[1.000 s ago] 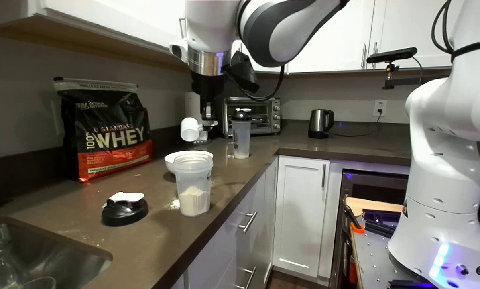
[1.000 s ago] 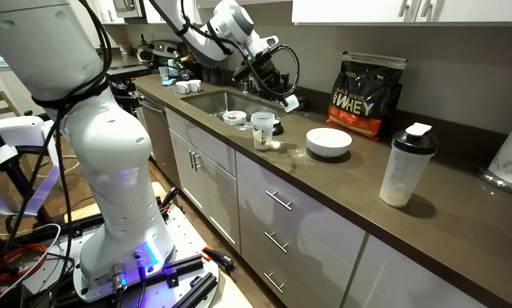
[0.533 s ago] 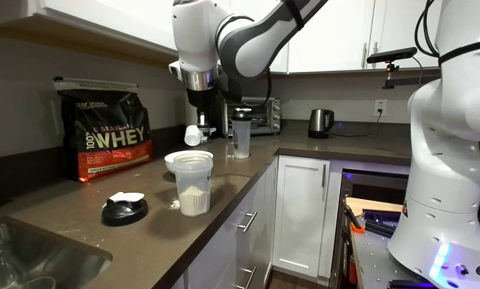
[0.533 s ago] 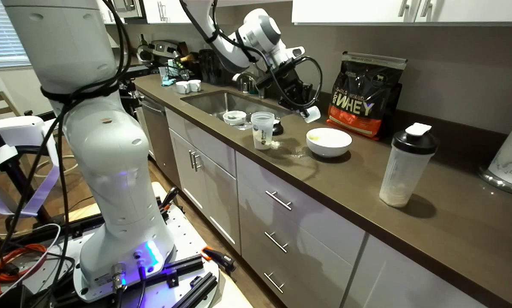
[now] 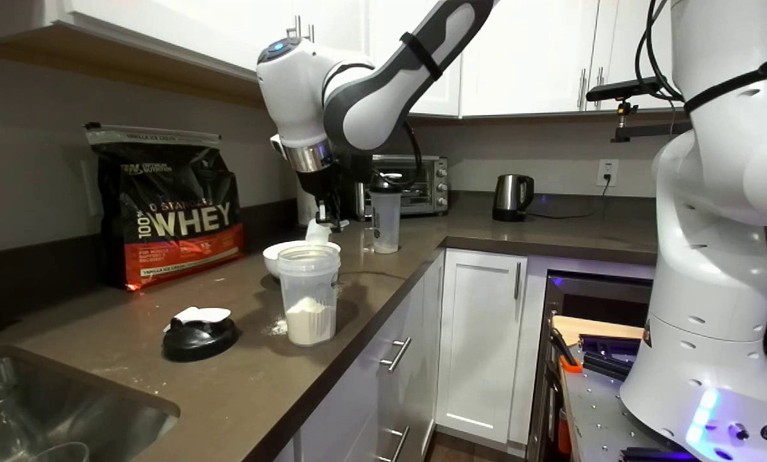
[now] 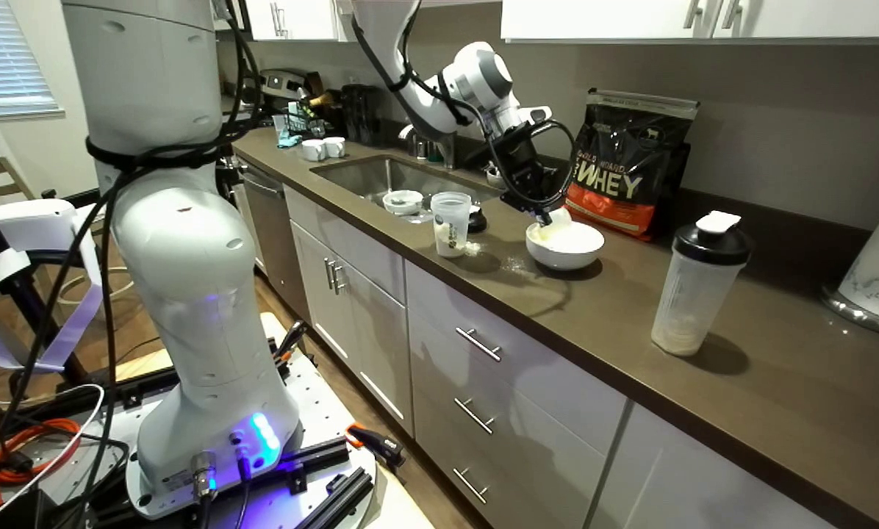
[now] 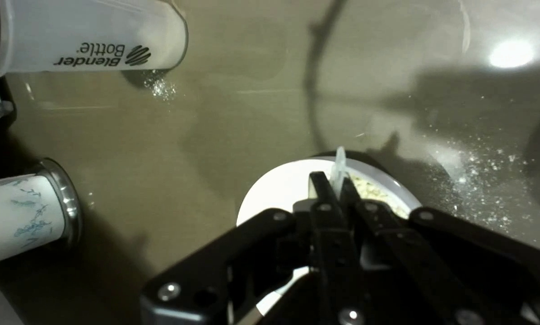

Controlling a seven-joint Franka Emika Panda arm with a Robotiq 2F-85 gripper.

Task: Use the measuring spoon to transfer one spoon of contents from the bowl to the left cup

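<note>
Kitchen, white cabinets (image 5: 482,340), sink (image 5: 114,414) set into a brown counter (image 6: 792,411), toaster oven (image 5: 422,189), kettle (image 5: 506,197) (plugged in).

One measuring spoon (image 5: 318,232): a second ago raised clear of the bowl (image 6: 568,256), now down at it, overlapping the rim in both exterior views. My jaws: lowered with the spoon. My arm (image 6: 478,79): dropped likewise, and seen closer to the whey bag (image 6: 619,184) in an exterior view.
</note>
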